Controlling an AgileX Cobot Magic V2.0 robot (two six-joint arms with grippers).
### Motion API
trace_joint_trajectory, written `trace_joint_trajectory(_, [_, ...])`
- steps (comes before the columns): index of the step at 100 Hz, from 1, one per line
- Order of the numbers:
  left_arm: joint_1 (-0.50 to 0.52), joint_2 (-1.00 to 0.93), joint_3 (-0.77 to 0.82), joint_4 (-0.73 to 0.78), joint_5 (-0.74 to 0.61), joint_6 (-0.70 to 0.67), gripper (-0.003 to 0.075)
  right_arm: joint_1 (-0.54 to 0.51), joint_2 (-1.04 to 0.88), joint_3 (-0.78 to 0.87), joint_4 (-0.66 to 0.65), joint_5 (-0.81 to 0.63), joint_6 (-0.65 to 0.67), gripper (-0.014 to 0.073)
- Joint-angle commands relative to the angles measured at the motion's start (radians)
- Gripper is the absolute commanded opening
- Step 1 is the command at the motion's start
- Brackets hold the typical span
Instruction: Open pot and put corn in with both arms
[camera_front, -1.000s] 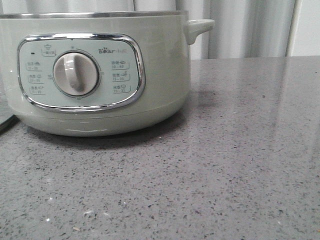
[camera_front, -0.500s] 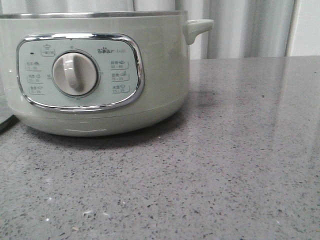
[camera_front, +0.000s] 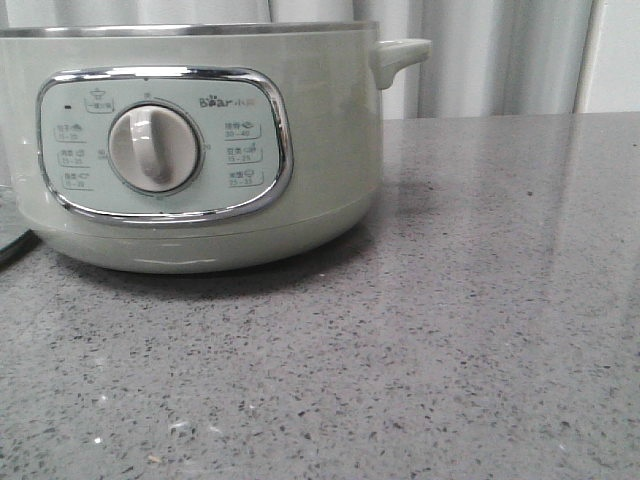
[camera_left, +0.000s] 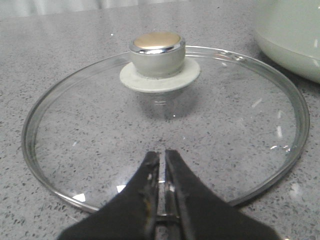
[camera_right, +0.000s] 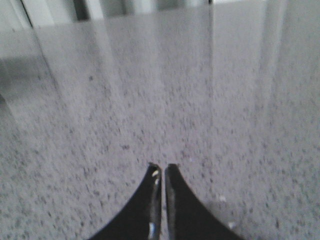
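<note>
Pot (camera_front: 190, 150) fills the left half of the front view, standing on the grey speckled counter (camera_front: 480, 330) with its dial (camera_front: 153, 148) and chrome-framed panel facing the camera and its stubby handle (camera_front: 400, 52) sticking out to the right. Its steel rim runs along the top edge of the view, so the inside is hidden and I cannot tell what it holds. Pale curtains (camera_front: 490, 55) hang behind the counter.

The glass lid (camera_left: 165, 125) lies flat on the counter just beside the pot's wall (camera_left: 292, 35), knob (camera_left: 157, 50) upward, as the left wrist view shows. The left gripper (camera_left: 162, 160) hangs over the lid's near edge with its jaws drawn together to a thin slit, gripping nothing.

The right gripper (camera_right: 161, 172) hovers over bare counter, its jaws likewise closed to a narrow gap and holding nothing; that view is blurred, so fine detail is uncertain.

Corn appears in none of the views.
</note>
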Motion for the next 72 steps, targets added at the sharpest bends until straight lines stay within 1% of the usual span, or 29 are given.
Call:
trace_joint_trajectory(1, [0.001,-0.033,0.006,-0.009,-0.038,0.003,-0.0020,-0.006,-0.022,0.018,-0.016,-0.012,-0.001,-0.0069])
trace_joint_trajectory(5, [0.001,-0.033,0.006,-0.009,-0.038,0.003,-0.0020,-0.006,-0.022,0.018,-0.016,0.012,-0.001,-0.0069])
trace_joint_trajectory(72, [0.001,-0.033,0.006,-0.009,-0.038,0.003,-0.0020,-0.006,-0.022,0.018,-0.016,0.006,-0.001,-0.0069])
